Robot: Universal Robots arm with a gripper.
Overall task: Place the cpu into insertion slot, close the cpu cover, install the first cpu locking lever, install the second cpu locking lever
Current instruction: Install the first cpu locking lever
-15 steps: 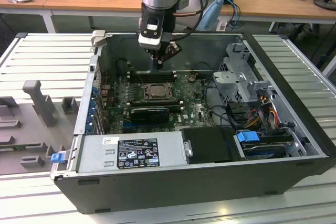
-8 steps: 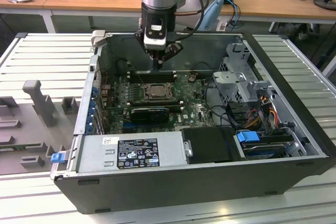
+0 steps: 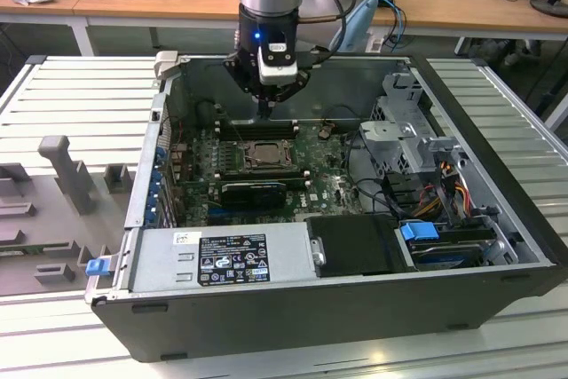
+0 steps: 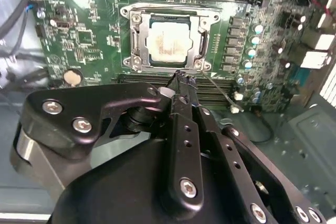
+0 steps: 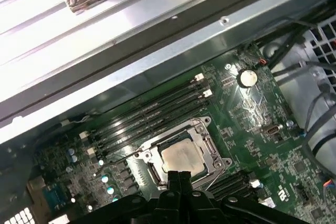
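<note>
— Where is the hand?

— In the exterior view the hand (image 3: 264, 113) hangs from the arm inside the open computer case (image 3: 355, 308), which sits on a slatted metal table (image 3: 80, 104). Its tips point down at the green circuit board (image 3: 333, 185), just beyond the far edge of the insertion slot (image 3: 241, 155).

— How far open is it?

— Not at all. In both wrist views the two fingers (image 4: 181, 129) (image 5: 172, 182) lie pressed together with only a seam between them. Nothing is gripped.

— And the cpu?

— The cpu (image 4: 168, 43) (image 5: 181, 157) lies flat in the insertion slot (image 4: 137, 35). Its pale face shows through the cut-out of the cpu cover (image 4: 195, 38), which lies flat over it.

— Does the hand touch any of that?

— In the second wrist view the hand (image 4: 181, 76) ends right at the slot's rim, near one corner. In the first wrist view the hand (image 5: 179, 178) sits against the same edge of the cpu cover (image 5: 210, 148). I cannot tell whether it touches or hovers.

— Anything beside it?

— A thin metal rod (image 4: 218, 90) slants out from that corner, just beside the tips. Long black memory slots (image 5: 147, 119) run along both sides of the socket. A round coin battery (image 5: 247, 78) sits on the board well apart.
</note>
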